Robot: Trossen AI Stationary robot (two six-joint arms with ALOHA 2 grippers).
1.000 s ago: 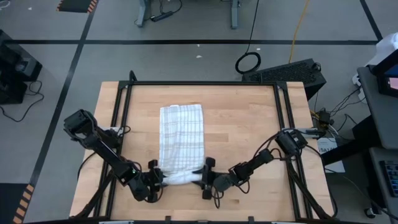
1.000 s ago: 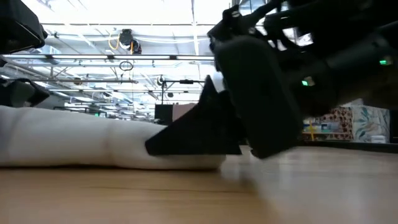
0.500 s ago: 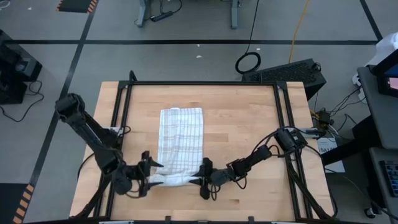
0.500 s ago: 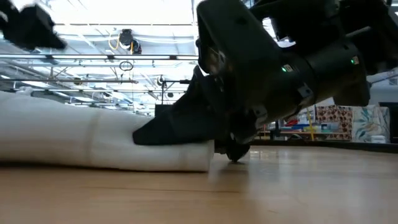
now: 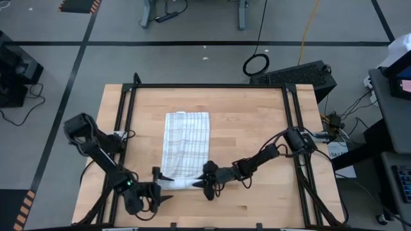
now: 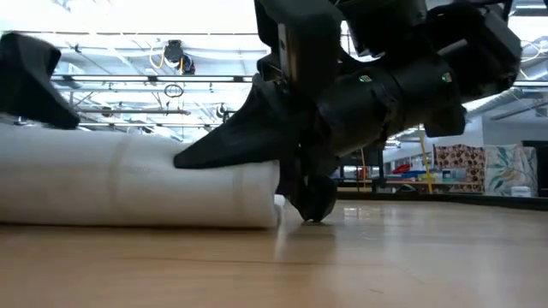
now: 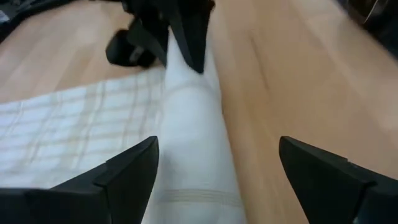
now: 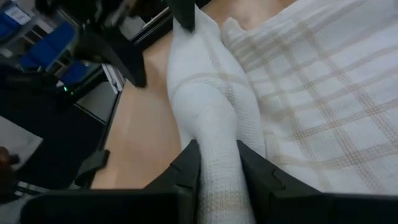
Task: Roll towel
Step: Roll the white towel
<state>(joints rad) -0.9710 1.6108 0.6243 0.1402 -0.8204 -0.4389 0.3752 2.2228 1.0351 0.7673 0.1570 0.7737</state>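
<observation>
At six o'clock on the worktop, the towel's rolled end has advanced slightly. Right tool pinches the roll; left tool has released, fingers spread wide.

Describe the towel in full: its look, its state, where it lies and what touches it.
The towel is thin white cloth with a grid of fine beige check lines. It lies on the wooden table, its far part spread flat, its near end wound into a tight roll lying across the front. The right gripper pinches one end of the roll between its fingers. The left gripper is open at the other end, a finger on either side of the roll.
</observation>
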